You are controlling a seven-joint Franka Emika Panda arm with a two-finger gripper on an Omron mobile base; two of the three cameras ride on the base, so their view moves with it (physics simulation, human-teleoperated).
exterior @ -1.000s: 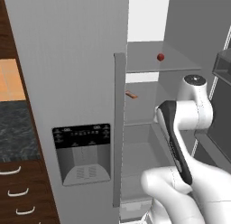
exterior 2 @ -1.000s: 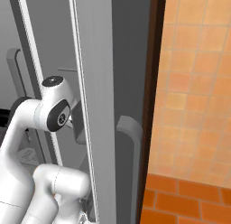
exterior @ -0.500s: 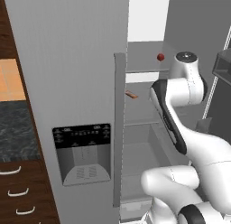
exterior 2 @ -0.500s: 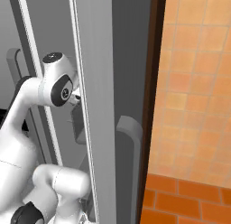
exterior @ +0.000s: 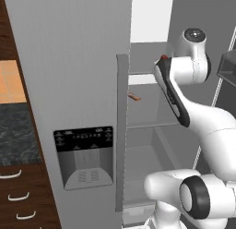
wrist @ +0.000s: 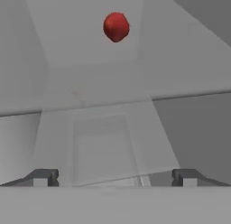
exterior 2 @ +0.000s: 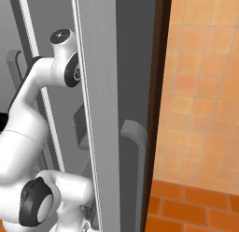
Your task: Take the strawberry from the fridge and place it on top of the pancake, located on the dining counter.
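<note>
Red strawberry (wrist: 116,26) on fridge shelf (wrist: 90,83), well ahead of wide-spread, empty fingers (wrist: 43,177).

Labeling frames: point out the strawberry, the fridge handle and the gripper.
strawberry (wrist: 116,26), hand view, middle of the red berry.
fridge handle (exterior: 121,131), left base view, mid-length of the grey vertical bar.
gripper (wrist: 115,177), hand view, open, midway between the two fingertips.

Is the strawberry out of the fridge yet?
No, still in. The strawberry sits on a glass shelf inside the fridge, ahead of the open, empty tool.
</note>
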